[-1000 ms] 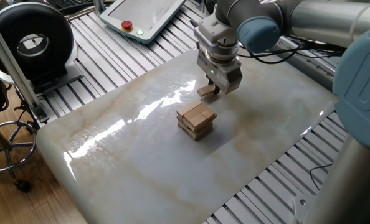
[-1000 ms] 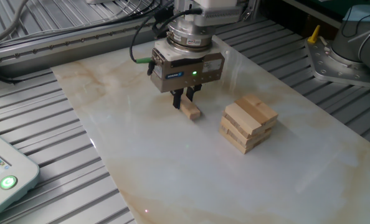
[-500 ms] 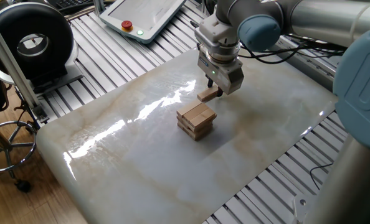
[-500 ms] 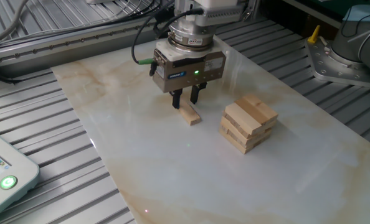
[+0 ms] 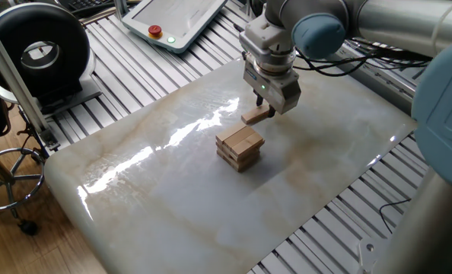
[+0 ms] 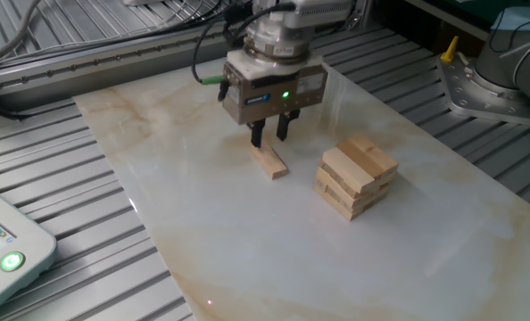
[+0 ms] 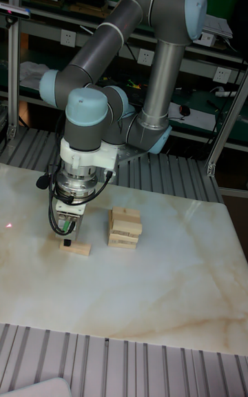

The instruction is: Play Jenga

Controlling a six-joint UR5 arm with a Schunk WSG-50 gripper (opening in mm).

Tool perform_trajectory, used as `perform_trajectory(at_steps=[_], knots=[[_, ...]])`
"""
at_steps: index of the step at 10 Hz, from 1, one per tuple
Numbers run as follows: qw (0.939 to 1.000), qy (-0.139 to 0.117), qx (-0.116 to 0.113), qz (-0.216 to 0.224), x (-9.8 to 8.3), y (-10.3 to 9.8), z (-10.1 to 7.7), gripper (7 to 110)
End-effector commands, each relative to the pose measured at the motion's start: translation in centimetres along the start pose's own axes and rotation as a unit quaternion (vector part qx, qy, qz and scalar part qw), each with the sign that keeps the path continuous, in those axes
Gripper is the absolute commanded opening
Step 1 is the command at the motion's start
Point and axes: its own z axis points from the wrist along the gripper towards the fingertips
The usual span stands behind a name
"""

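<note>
The other fixed view shows the loose block flat on the bench beside the tower; gripper above, jaws open, empty. Light, stiff, smooth wood: grip its long sides.

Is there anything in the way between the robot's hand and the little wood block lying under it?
No, nothing visible is in the way. The hand hangs open right above the loose block, which lies flat on the table, with only air between them. The tower stands off to the side, apart from both.
</note>
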Motion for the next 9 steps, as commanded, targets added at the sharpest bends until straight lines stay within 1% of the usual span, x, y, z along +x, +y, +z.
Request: perform_trajectory(at_steps=[1,2,3,5,6,7,8,9], knots=[[0.9998,0.003,-0.005,0.017,-0.6,0.9,-3.3,44],[0.9997,0.009,-0.005,0.021,-0.8,1.2,-4.6,44],[0.9996,0.008,-0.005,0.028,-1.4,1.5,-5.6,44],[0.9991,0.016,-0.005,0.039,-2.4,1.8,-7.3,44],[0.9990,0.015,-0.001,0.043,-3.0,1.6,-7.9,44],[0.9989,0.014,0.003,0.045,-3.3,1.4,-8.0,44],[0.9989,0.022,0.007,0.041,-3.1,1.2,-8.1,44],[0.9980,0.026,0.012,0.056,-3.0,1.1,-8.4,44]])
